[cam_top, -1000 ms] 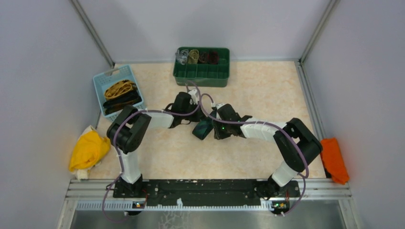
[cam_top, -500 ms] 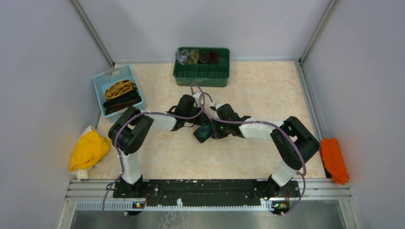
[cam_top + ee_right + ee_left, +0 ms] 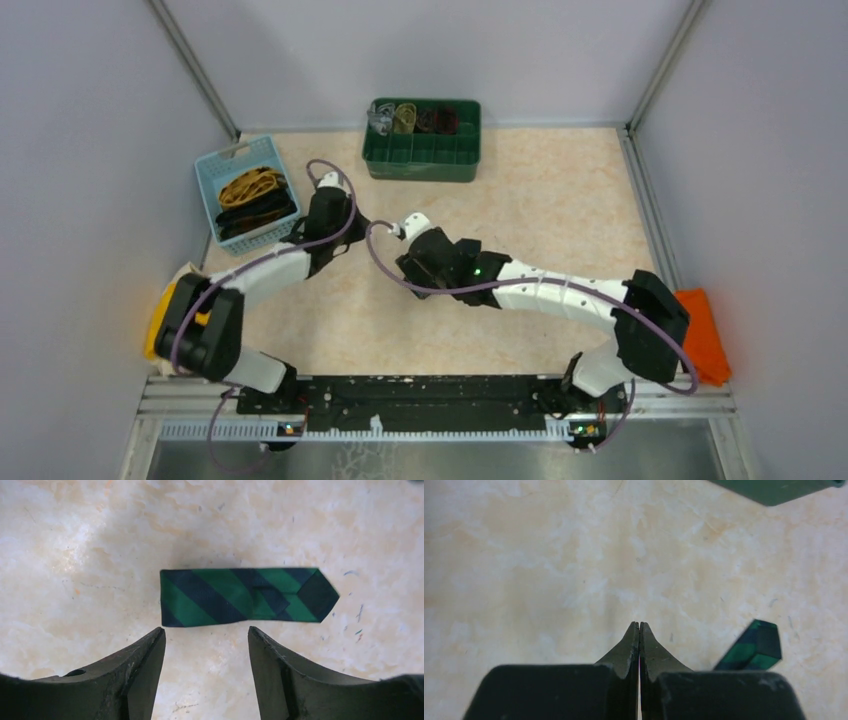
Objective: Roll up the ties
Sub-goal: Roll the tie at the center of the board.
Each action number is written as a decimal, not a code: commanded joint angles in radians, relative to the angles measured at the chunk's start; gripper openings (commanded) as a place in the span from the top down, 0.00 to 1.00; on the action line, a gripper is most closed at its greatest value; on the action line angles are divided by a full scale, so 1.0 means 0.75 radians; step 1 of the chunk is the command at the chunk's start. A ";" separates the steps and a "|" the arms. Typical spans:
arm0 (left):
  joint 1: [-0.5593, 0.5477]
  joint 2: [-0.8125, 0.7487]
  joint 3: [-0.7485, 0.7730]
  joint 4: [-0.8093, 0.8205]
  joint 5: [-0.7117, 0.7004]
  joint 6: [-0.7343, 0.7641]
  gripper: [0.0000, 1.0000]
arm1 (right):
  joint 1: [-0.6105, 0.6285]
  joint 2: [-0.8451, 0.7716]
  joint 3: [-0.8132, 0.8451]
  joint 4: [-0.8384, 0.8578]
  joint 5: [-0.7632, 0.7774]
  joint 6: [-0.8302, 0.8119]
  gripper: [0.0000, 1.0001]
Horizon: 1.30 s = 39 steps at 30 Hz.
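On my right wrist feed the right claw (image 3: 206,632) stands released, fingers apart and holding nothing. The dark green striped tie (image 3: 245,597) lies flat on the table (image 3: 75,540) just beyond the fingertips, not touching them, folded short with its pointed end toward that view's right (from overhead I cannot make it out beneath the arm, near the table's middle). My left claw (image 3: 639,626) is clenched on nothing over bare table with the tie's end just to its right, and mustard and black ties (image 3: 255,198) lie in the blue basket (image 3: 212,170) by the left edge.
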 commanded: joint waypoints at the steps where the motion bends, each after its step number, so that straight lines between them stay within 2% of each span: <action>1: -0.027 -0.345 -0.189 -0.094 -0.126 -0.099 1.00 | 0.127 0.117 0.154 -0.075 0.298 -0.190 0.34; 3: -0.026 -0.491 -0.249 -0.125 -0.167 -0.083 1.00 | 0.172 0.185 0.194 -0.053 0.378 -0.250 0.32; 5: -0.025 -0.613 -0.277 -0.171 -0.208 -0.066 1.00 | 0.206 0.236 0.214 -0.010 0.456 -0.323 0.24; 11: -0.025 -0.832 -0.323 -0.235 -0.276 -0.032 1.00 | 0.230 0.398 0.336 -0.062 0.461 -0.389 0.18; 15: -0.025 -0.866 -0.325 -0.263 -0.294 -0.023 1.00 | 0.231 0.483 0.368 -0.076 0.476 -0.407 0.18; 21: -0.023 -0.873 -0.321 -0.277 -0.322 -0.019 1.00 | 0.233 0.559 0.436 -0.188 0.457 -0.314 0.18; 39: -0.016 -0.864 -0.310 -0.272 -0.312 -0.003 1.00 | 0.223 0.626 0.363 -0.190 0.385 -0.225 0.15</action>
